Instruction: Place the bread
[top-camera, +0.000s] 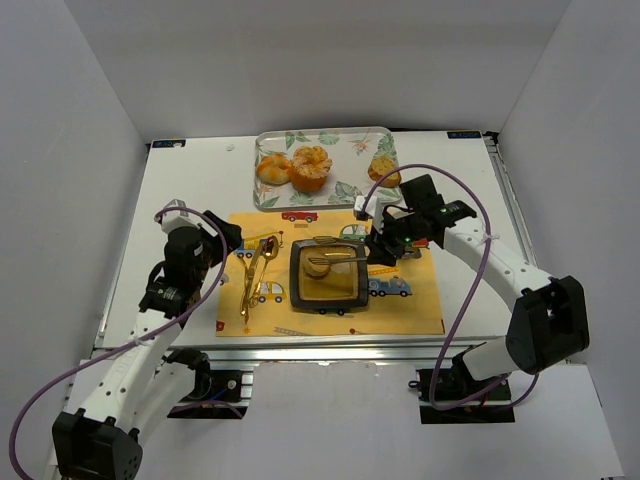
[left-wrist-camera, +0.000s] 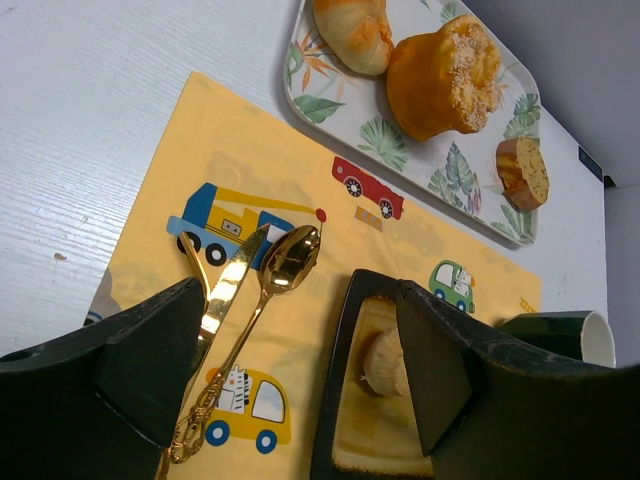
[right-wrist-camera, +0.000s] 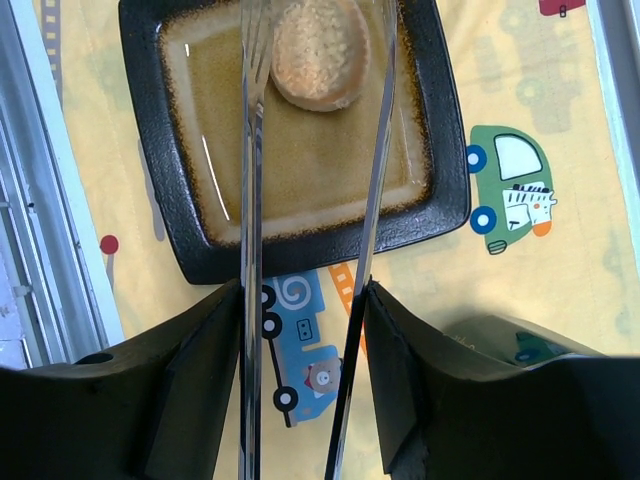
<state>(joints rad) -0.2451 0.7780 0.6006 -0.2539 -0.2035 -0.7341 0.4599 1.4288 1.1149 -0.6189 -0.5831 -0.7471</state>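
My right jaws are clamped on a pair of tongs (right-wrist-camera: 250, 200), one metal arm pressed against each inner face. I reach in over the plate (top-camera: 325, 300) from its 3 o'clock side. The tong tips stand apart, one on each side of the bread (right-wrist-camera: 320, 50), with a thin gap showing on both sides in my right wrist view. The bread is a small round piece lying on the plate's glazed floor, off centre toward 11 o'clock in the top view. I cannot tell whether the tips touch the plate.

My left jaws are spread wide with nothing between them. They hang over the 9 o'clock edge of the yellow mat (top-camera: 400, 312), above the gold cutlery. The fork (left-wrist-camera: 195, 262), knife (left-wrist-camera: 228, 285) and spoon (left-wrist-camera: 290, 262) lie side by side on the mat at 9 o'clock of the plate, close together.

A green mug (left-wrist-camera: 560, 335) sits just beside the plate at about 2 o'clock, mostly under my right wrist. At 12 o'clock of the mat, on the white surface (top-camera: 180, 190), a leaf-print tray (left-wrist-camera: 440, 175) carries a roll (top-camera: 273, 170), a muffin (top-camera: 311, 168) and a smaller piece (top-camera: 384, 168).
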